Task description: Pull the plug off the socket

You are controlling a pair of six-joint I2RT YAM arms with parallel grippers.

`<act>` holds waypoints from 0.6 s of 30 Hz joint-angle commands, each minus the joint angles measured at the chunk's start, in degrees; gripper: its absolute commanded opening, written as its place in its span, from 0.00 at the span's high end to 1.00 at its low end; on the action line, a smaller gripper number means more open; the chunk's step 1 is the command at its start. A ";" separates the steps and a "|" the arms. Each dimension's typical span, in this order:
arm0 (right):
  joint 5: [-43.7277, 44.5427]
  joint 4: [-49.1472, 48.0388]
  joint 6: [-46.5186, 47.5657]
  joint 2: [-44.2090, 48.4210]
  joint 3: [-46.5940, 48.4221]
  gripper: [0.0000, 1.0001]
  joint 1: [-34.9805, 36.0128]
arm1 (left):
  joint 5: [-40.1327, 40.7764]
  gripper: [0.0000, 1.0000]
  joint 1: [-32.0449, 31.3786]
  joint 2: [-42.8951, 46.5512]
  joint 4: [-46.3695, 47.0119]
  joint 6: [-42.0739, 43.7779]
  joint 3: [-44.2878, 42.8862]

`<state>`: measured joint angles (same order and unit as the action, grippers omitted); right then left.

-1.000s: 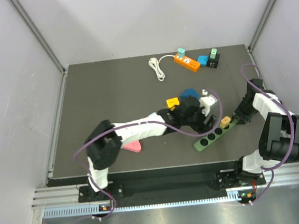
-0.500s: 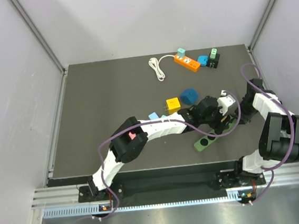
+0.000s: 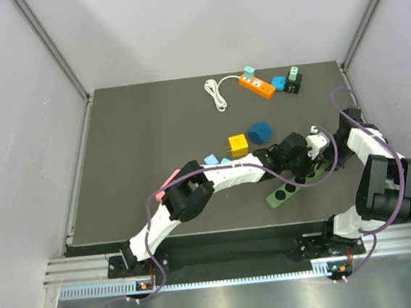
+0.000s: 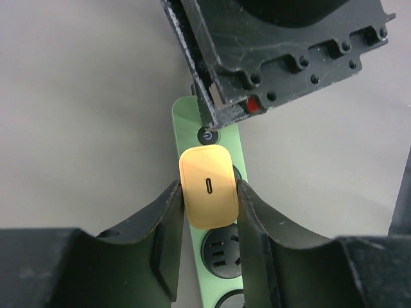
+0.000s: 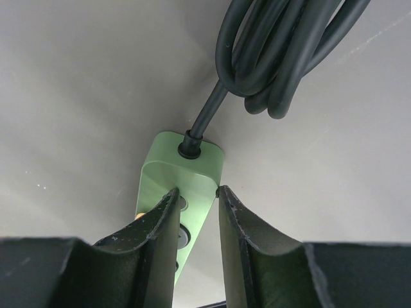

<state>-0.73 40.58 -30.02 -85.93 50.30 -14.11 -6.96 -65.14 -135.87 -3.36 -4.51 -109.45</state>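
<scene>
Near the bench's right edge: left gripper (image 4: 207, 200) clamped on yellow plug (image 4: 207, 183), right gripper (image 5: 196, 200) pinching green strip (image 5: 186, 168) down. I'd pull straight out, no twisting

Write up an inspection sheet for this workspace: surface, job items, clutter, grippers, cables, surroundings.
Surface: dark table mat, matte.
Job's things: yellow plug seated in green power strip.
Clutter: orange power strip, white cord coil, yellow cube and blue block, all apart from the job.
Grippers: left gripper closed on the plug's sides; right gripper clamps the green strip's cord end.
Cables: black cord bundled beyond the strip; purple arm cables looping free.
Surroundings: grey walls; metal frame rails along the table's sides and front.
</scene>
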 commanded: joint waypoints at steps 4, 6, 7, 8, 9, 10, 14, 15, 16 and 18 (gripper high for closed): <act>3.98 -6.65 0.40 -7.14 -6.36 0.71 1.10 | -1.21 0.88 -0.25 -1.50 -1.65 -0.32 -6.65; 4.07 -6.65 0.31 -7.15 -6.18 0.71 1.19 | -1.04 1.00 -0.25 -1.41 -1.83 -0.58 -6.83; 4.16 -6.56 0.31 -7.15 -6.18 0.71 1.19 | -1.12 1.00 -0.25 -1.06 -1.74 -1.02 -6.83; 4.33 -6.56 0.23 -7.15 -6.18 0.71 1.28 | -1.39 1.00 -0.25 -0.89 -1.48 -1.37 -6.74; 4.34 -6.48 0.14 -7.23 -6.27 0.71 1.19 | -1.65 1.00 -0.25 -0.19 -1.13 -2.25 -6.22; 4.34 -6.39 0.05 -7.15 -6.18 0.71 1.19 | -2.35 1.00 -0.25 0.34 -0.08 -2.95 -5.61; 4.69 -6.30 0.05 -7.41 -6.10 0.71 1.45 | -4.81 1.00 0.37 3.33 8.60 -8.13 -1.30; 4.77 -6.30 -0.04 -7.41 -6.18 0.71 1.45 | -5.16 1.00 0.72 3.86 10.02 -9.10 0.19; 4.78 -6.21 -0.04 -7.50 -6.18 0.71 1.63 | -5.69 1.00 0.89 4.99 11.51 -11.11 1.16; 4.95 -6.30 -0.13 -7.50 -6.18 0.71 1.72 | -6.13 1.00 1.07 6.92 17.12 -12.53 4.66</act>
<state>-0.54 40.58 -30.09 -85.93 50.30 -14.00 -8.75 -64.29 -135.52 -1.37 -10.59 -108.12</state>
